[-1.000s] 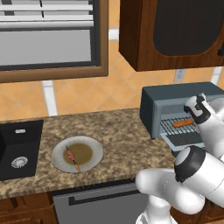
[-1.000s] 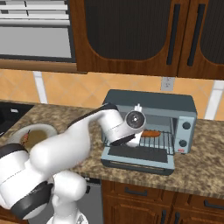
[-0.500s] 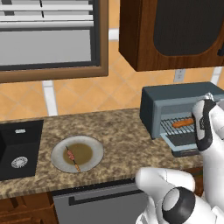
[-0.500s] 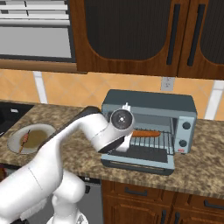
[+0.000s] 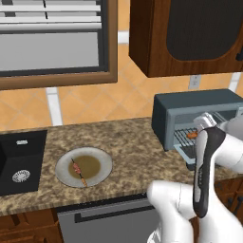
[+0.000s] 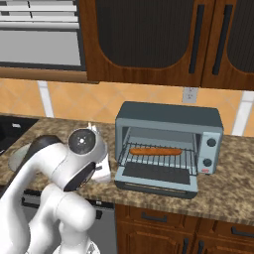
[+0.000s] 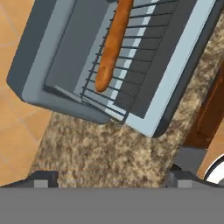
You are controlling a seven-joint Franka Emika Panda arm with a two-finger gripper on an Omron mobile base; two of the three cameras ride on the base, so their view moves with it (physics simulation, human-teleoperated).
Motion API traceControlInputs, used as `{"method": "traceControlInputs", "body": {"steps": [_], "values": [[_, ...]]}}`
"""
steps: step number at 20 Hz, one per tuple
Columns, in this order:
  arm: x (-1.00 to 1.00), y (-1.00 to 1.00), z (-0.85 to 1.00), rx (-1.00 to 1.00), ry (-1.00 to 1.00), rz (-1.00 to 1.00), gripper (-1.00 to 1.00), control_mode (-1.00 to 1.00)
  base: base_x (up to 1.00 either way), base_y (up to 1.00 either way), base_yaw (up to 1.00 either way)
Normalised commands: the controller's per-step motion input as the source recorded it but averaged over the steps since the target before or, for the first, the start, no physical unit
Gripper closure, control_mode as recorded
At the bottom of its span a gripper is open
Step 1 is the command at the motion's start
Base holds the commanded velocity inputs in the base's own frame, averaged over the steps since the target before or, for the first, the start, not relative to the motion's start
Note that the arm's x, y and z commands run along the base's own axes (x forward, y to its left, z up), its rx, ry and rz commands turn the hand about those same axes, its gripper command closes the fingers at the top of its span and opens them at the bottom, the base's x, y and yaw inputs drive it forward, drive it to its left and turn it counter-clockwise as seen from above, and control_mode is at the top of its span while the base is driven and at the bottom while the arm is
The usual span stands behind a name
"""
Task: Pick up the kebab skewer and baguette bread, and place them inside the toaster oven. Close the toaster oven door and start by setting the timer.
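Baguette bread [image 6: 156,151] on oven rack; kebab skewer [image 5: 78,172] on plate [image 5: 102,161].

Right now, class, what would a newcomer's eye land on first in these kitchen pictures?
Probably the open toaster oven on the right of the counter, with the orange-brown baguette bread lying on its wire rack. Next, the kebab skewer on the plate near the sink.

Speckled stone counter [image 6: 233,198], wire rack [image 6: 158,158]
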Motion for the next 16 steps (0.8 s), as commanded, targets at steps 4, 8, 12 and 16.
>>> {"method": "traceControlInputs", "body": {"steps": [4, 8, 12, 16], "values": [[-0.15, 1.0, 0.42, -0.25, 0.18, 0.49, -1.0, -1.0, 0.0, 0.0, 0.0], [-0.11, 1.0, 0.36, -0.21, 0.22, 0.53, -1.0, -1.0, 0.0, 0.0, 0.0], [-0.08, 1.0, 0.02, -0.22, 0.2, 0.5, -1.0, -1.0, 0.0, 0.0, 0.0], [-0.03, 1.0, 0.0, -0.21, 0.11, 0.44, -1.0, -1.0, 0.0, 0.0, 0.0]]}}
